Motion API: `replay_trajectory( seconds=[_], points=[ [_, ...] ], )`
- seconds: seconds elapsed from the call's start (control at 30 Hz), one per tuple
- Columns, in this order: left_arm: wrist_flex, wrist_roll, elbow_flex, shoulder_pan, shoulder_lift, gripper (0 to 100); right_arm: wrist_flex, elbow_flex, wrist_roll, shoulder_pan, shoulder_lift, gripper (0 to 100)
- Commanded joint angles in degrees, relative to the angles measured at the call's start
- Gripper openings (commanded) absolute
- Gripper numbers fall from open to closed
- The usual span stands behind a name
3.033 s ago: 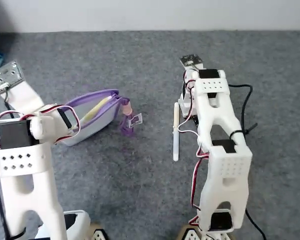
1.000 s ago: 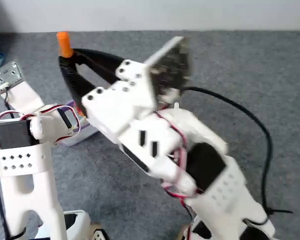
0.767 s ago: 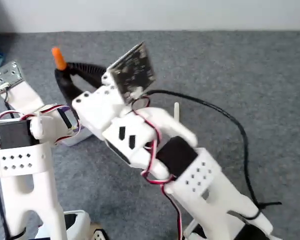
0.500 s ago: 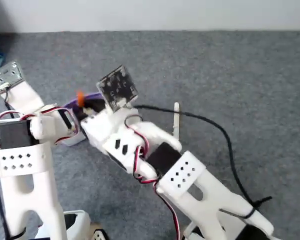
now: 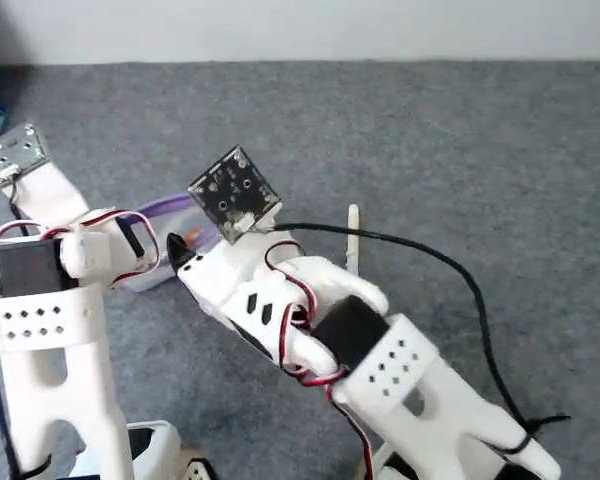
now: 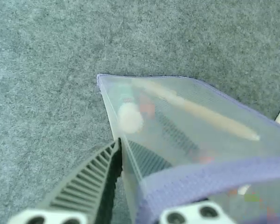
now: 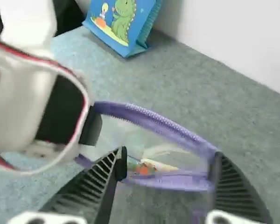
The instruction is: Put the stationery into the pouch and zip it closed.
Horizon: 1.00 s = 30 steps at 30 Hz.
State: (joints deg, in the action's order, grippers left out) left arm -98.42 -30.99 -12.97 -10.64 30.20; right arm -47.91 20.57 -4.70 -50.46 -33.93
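Right arm (image 5: pixel 310 300) slanted over pouch (image 5: pixel 170 207), right fingers (image 7: pixel 88 186) wide apart astride mouth; left fingers (image 6: pixel 84 191) clamped on its wall

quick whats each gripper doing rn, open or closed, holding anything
Left gripper: closed on the wall of the translucent purple-trimmed zip pouch.
Right gripper: open, holding nothing, at the pouch's mouth.

We see a pouch (image 6: pixel 186 135) of clear material with purple edging, a mottled grey tabletop (image 5: pixel 430 130), a cream-white pen (image 5: pixel 352 235), and a blue bag (image 7: pixel 123 23) bearing a green dinosaur.
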Motion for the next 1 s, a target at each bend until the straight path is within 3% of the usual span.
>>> replay_trajectory(
  seconds=[0.0,0.23,0.33,0.5,0.7,0.97],
  points=[
    [0.00,-0.53,0.31,0.62,-1.58,1,-5.32,-12.57,-4.22,4.44,-2.42,29.2],
    [-0.18,-0.53,0.31,0.62,-1.58,1,-13.14,-21.01,-8.88,20.88,-1.89,17.0],
    [-0.26,-0.62,0.31,0.62,-1.49,1,-16.75,-16.53,-10.55,26.51,-1.80,12.9],
    [-0.26,-0.62,0.31,0.62,-1.49,1,-17.63,-3.25,-10.46,29.85,-1.01,8.0],
    [-0.35,-0.62,0.31,0.44,-1.05,1,-15.43,3.52,-10.81,34.07,10.68,9.9],
    [-0.35,-0.62,0.31,0.62,-1.05,1,-22.46,-14.77,-12.92,36.44,34.42,24.9]
  ],
)
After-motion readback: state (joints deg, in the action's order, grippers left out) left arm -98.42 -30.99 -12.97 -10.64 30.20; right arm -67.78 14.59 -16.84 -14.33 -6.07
